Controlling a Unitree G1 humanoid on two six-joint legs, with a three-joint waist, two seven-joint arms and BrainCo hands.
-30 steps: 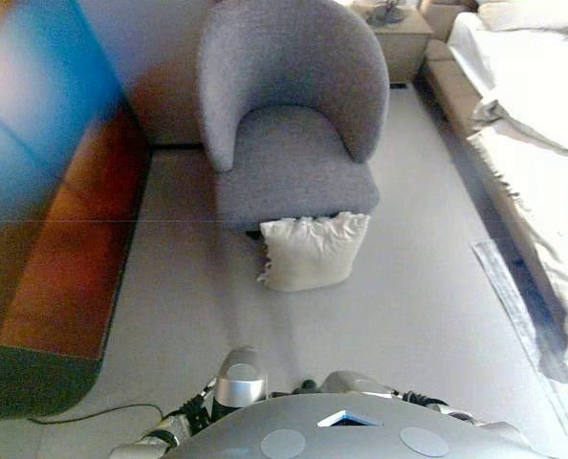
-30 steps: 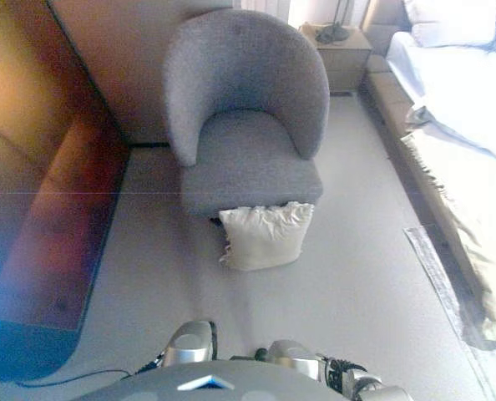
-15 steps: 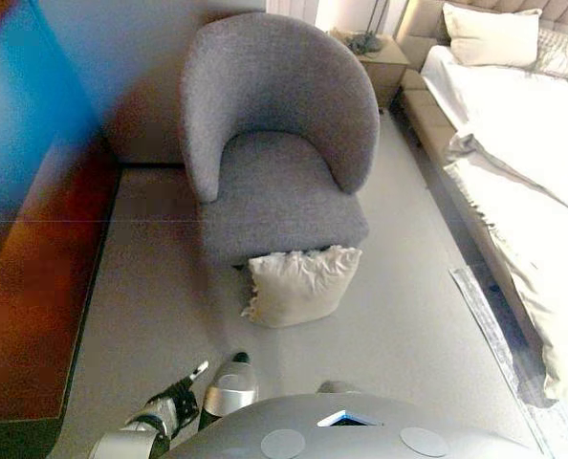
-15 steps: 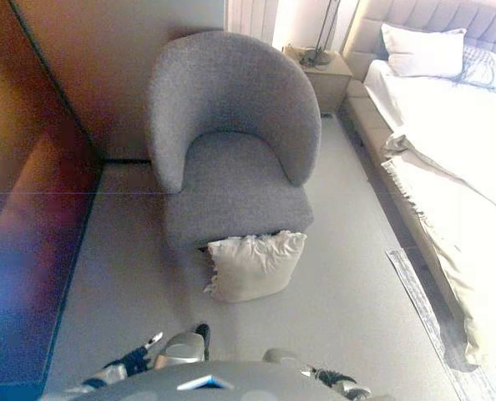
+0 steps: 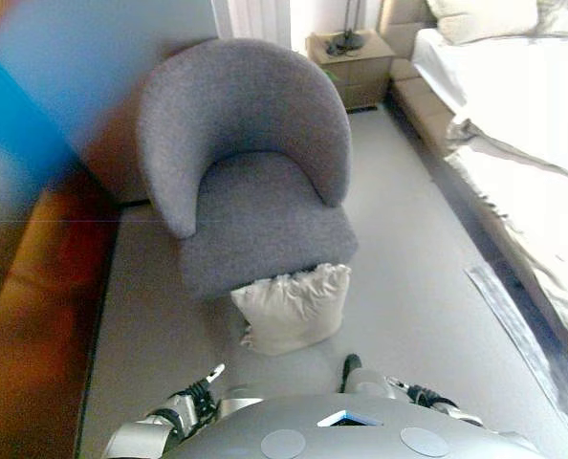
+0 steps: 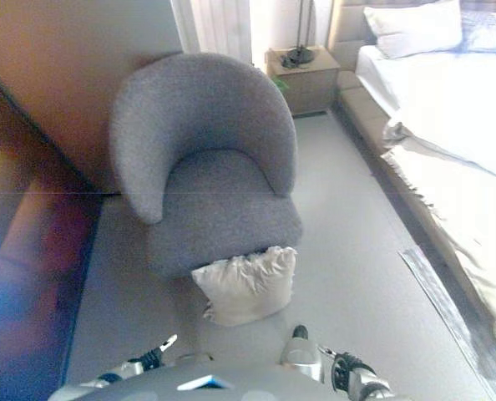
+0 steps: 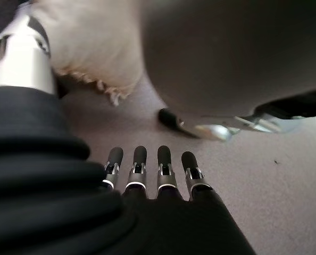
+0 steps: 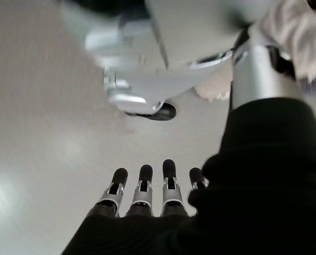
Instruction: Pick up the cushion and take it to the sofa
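Note:
A cream cushion [image 5: 289,308] with frayed edges stands on the grey floor and leans against the front of a grey tub armchair [image 5: 255,201]. It is also in the left wrist view, cushion [image 7: 89,42], beyond my fingers and apart from them. My left hand [image 7: 140,160] hangs low at my side with straight fingers and holds nothing. My right hand [image 8: 146,181] hangs the same way on the other side, fingers straight and empty, with a corner of the cushion [image 8: 301,37] far off. Neither hand touches the cushion.
A bed [image 5: 523,96] with white linen runs along the right side. A wooden nightstand [image 5: 351,62] stands behind the armchair by the wall. A brown wooden unit [image 5: 26,316] lines the left. A pale rug strip [image 5: 518,325] lies beside the bed.
The whole picture has shifted as the camera moved. The cushion still leans on the armchair front. Both hands stay low at my sides.

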